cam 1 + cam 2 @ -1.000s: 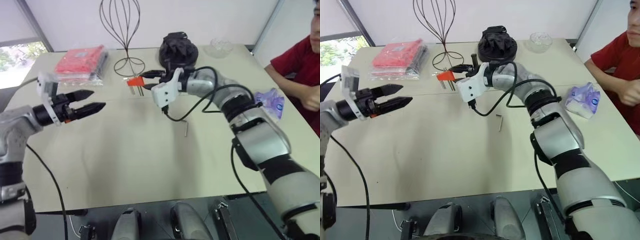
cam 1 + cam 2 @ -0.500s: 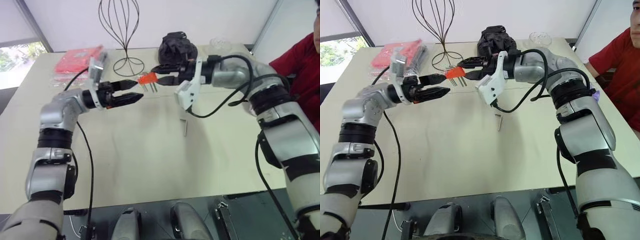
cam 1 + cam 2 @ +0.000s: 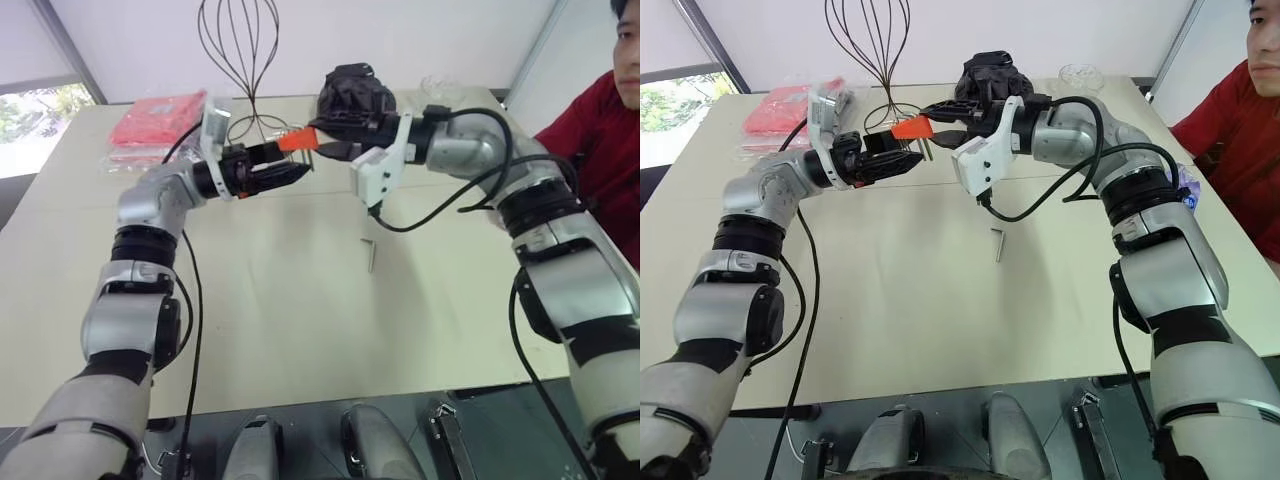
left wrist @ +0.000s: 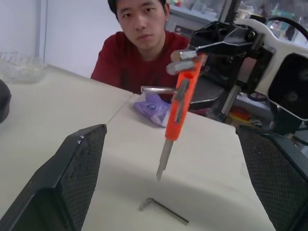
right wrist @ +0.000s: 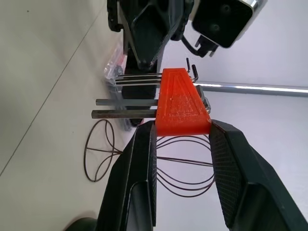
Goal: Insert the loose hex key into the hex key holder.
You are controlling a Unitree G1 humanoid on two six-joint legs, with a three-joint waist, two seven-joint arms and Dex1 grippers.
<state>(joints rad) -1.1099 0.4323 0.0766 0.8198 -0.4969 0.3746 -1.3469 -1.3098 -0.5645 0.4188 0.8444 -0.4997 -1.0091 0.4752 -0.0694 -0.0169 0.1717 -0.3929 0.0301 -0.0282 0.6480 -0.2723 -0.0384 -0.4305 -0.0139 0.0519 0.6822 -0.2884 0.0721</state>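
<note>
Left eye view: my right gripper is clamped on the hex key holder, my left gripper, jaws apart, sits just beside it, and the loose hex key lies on the bench below and nearer, long axis near-far.

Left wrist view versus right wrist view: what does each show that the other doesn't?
Left wrist: the loose hex key lying on the table, a purple packet and a person behind. Right wrist: the wire stand and the keys sticking out sideways. Both: the orange holder gripped by the right tool, with the open left tool facing it.
</note>
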